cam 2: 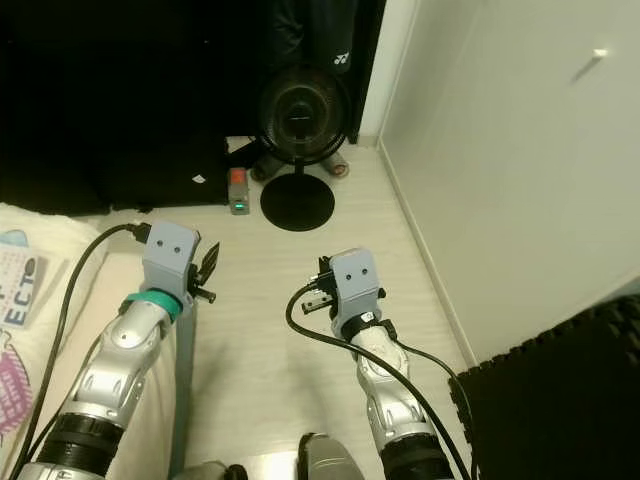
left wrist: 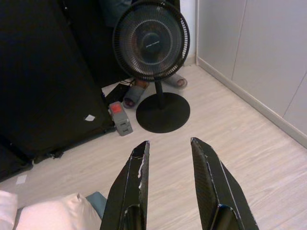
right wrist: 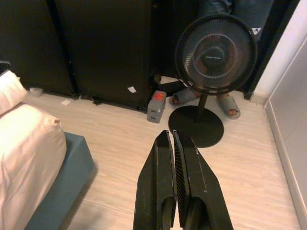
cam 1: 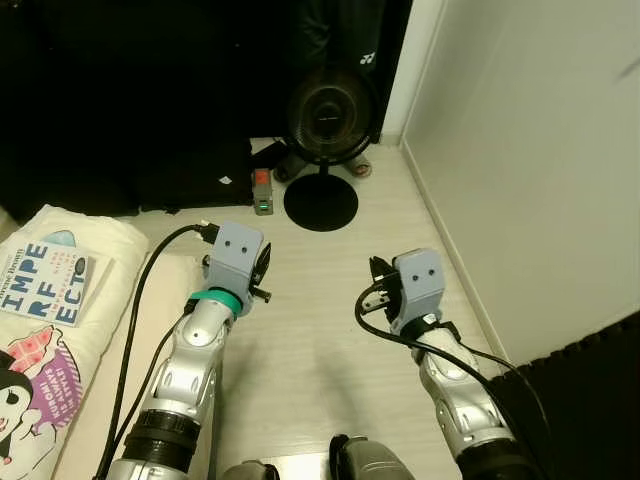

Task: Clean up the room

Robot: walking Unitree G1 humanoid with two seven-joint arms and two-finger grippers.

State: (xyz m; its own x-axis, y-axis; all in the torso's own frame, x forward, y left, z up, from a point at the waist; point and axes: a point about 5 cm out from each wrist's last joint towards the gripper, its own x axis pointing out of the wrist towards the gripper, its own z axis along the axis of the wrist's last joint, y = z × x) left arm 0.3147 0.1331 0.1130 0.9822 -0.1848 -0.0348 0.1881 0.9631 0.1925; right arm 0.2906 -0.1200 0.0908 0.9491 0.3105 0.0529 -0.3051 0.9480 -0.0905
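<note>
On the book (cam 1: 45,283) that lies on the pale pillow (cam 1: 70,330), big dark letters stand in three lines: "IMPE", "RF", "ECT". The small print along the book's edge is too small to read. In the right eye view only the end letters "ECT" show at the picture's edge. On the dark clothing (cam 1: 352,40) behind the fan (cam 1: 328,118) there is a small white logo, but its letters cannot be read. The hub of the fan carries a small mark, also not legible.
</note>
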